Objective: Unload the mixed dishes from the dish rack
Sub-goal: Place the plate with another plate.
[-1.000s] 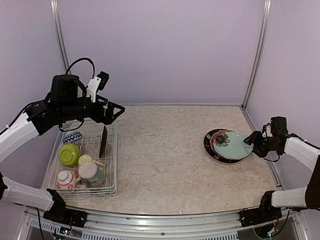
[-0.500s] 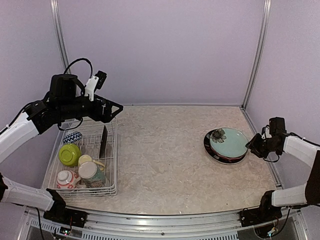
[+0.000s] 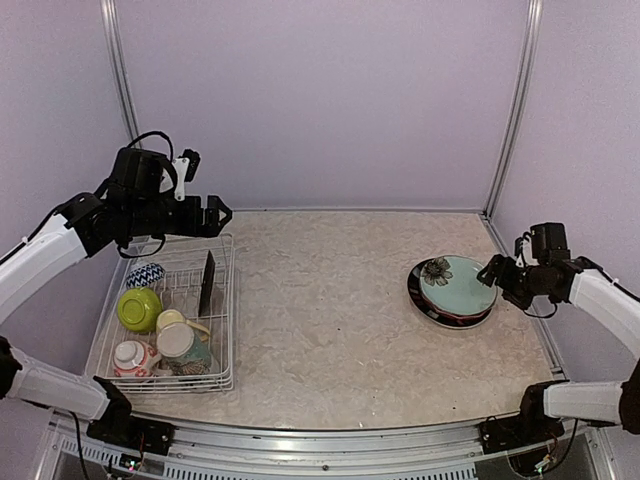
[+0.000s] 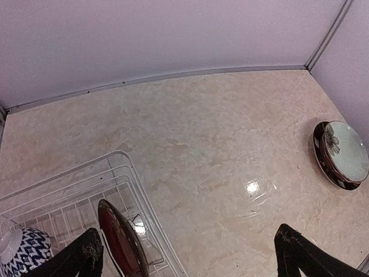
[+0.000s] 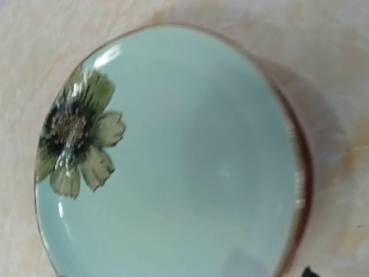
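The dish rack (image 3: pixel 232 330) sits at the left of the table (image 3: pixel 330 310) and holds most of its load: a dark red plate (image 3: pixel 207 283) upright in the wire slots, a lime-green bowl (image 3: pixel 139 308), a blue-and-white bowl (image 3: pixel 146 274) and some mugs (image 3: pixel 185 348) bunched at the near end. The change is on the right. The pale teal plate (image 3: pixel 462 284), a second ago tipped up in the right gripper (image 3: pixel 497 273), now lies flat on a pink-rimmed plate and a dark-rimmed plate (image 3: pixel 428 300). That gripper has let go and drawn back to just beside the rim, fingers apart and holding nothing. The left gripper (image 3: pixel 215 213) has meanwhile pulled back a little over the far end of the rack. Its wrist view shows the fingers spread wide and empty, with the red plate below them. So three dishes look unloaded, and the red plate seems the likely next pick. The table is a beige marbled top, faintly glossy, with a lamp glint in the left wrist view. Plain lilac walls (image 3: pixel 320 100) enclose it on three sides, with metal posts (image 3: pixel 515 110) at the far corners
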Robot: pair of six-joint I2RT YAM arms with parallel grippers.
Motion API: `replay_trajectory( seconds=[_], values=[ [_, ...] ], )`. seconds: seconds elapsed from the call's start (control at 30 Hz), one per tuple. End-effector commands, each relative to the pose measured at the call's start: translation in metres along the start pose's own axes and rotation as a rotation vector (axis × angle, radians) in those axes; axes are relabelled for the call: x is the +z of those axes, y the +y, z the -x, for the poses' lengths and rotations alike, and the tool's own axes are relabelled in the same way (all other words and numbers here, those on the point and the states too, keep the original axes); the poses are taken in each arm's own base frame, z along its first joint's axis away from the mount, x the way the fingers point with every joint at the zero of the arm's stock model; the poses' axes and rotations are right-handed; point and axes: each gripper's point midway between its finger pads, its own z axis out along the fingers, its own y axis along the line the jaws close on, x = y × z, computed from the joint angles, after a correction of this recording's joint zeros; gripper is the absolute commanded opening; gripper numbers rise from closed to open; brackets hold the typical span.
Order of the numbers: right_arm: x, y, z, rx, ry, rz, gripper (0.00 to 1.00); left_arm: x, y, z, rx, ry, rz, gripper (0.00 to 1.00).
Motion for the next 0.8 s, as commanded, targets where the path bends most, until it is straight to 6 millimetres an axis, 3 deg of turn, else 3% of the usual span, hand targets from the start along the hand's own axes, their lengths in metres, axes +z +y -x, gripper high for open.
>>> replay_trajectory(
  seconds=[0.0, 0.1, 0.17, 0.5, 0.63, 0.77],
  values=[
    [0.004, 0.028, 0.002, -0.075, 0.016, -0.026, 0.88, 0.007, 0.046, -0.034, -0.188, 0.153, 0.151, 0.98],
    [0.006, 0.039, 0.003, -0.146, 0.033, -0.052, 0.94, 0.018, 0.064, -0.06, -0.309, 0.24, 0.168, 0.92],
    [0.004, 0.032, 0.006, -0.167, 0.031, -0.099, 1.0, 0.025, 0.072, -0.072, -0.379, 0.274, 0.154, 0.86],
    [-0.039, -0.01, 0.032, -0.172, -0.153, -0.348, 1.0, 0.059, 0.074, -0.108, -0.443, 0.437, 0.138, 0.7],
    [-0.051, -0.004, 0.036, -0.165, -0.21, -0.302, 1.0, 0.066, 0.067, -0.119, -0.419, 0.469, 0.139, 0.64],
    [-0.057, 0.005, 0.036, -0.164, -0.221, -0.245, 1.0, 0.075, 0.069, -0.132, -0.401, 0.51, 0.167, 0.49]
  ],
)
